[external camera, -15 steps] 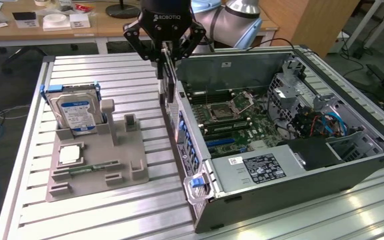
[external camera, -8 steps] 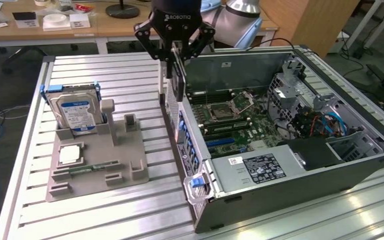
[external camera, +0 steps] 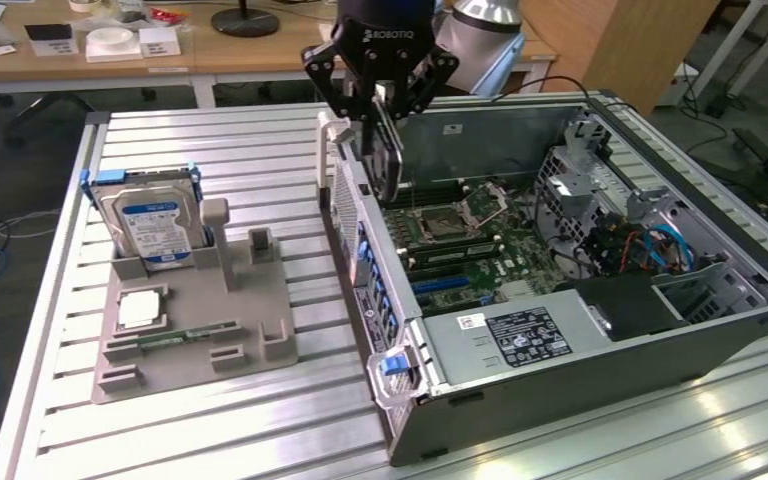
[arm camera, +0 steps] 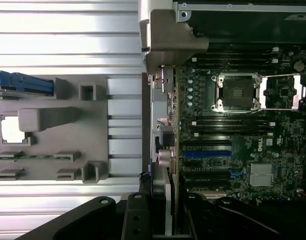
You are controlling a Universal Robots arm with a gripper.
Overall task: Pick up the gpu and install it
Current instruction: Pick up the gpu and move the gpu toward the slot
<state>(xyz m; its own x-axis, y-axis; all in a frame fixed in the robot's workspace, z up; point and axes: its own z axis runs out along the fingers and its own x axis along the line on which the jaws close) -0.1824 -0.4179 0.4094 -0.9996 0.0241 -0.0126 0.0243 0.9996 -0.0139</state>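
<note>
The gripper (external camera: 381,100) is clamped on the upper end of the gpu (external camera: 384,160), with a finger on each face. You see the card hanging upright, nearly edge-on, at the rear wall of the open computer case (external camera: 704,330), beside the motherboard (external camera: 471,235). Whether its lower end touches the rear panel you cannot tell. The fingers hide the held end. The hard drive (external camera: 155,228) stands in the gray holder (external camera: 191,340), well apart.

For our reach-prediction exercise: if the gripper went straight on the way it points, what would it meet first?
Probably the case's rear wall, its held gpu touching first; depth is unclear.
</note>
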